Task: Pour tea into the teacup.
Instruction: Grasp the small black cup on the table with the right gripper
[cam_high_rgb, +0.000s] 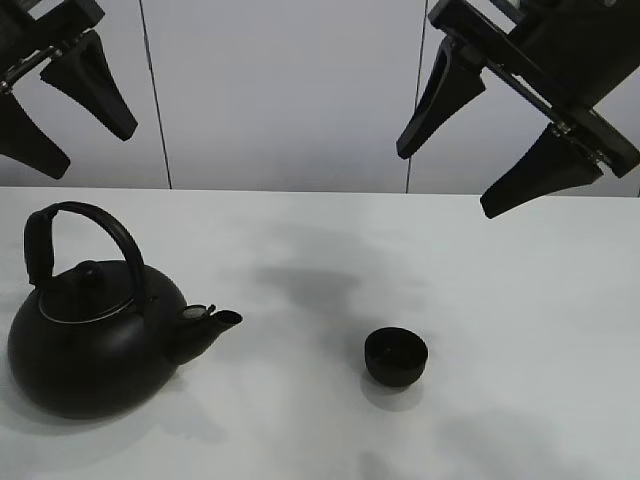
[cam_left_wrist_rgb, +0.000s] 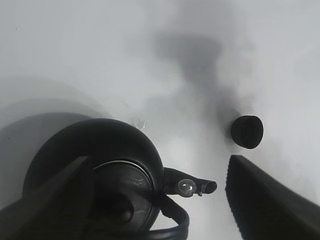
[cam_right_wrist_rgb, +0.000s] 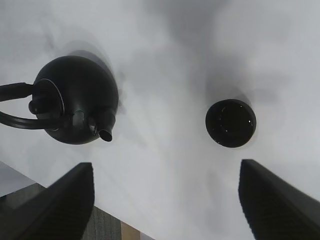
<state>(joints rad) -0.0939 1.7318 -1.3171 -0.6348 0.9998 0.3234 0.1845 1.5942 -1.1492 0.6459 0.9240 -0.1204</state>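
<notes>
Status: pouring is not yet starting. L fingers (cam_high_rgb: 100, 85) and R fingers (cam_high_rgb: 445, 90) are hanging wide open, gripping nothing, well above the counter (cam_high_rgb: 300, 240). Kettle (cam_high_rgb: 95, 345) is sitting untouched. Teacup (cam_high_rgb: 396, 357) is standing apart from the spout, w/ contents unclear. Grasp, lift and pour are all pending.

teacup (cam_high_rgb: 396, 357) contents too dark to tell, kettle (cam_left_wrist_rgb: 115, 145) cut off at left wrist view's edge

Matte black teacup (cam_high_rgb: 396, 357), satin black kettle (cam_high_rgb: 92, 340) (metallic lid rim), smooth white table (cam_high_rgb: 520, 300)
</notes>
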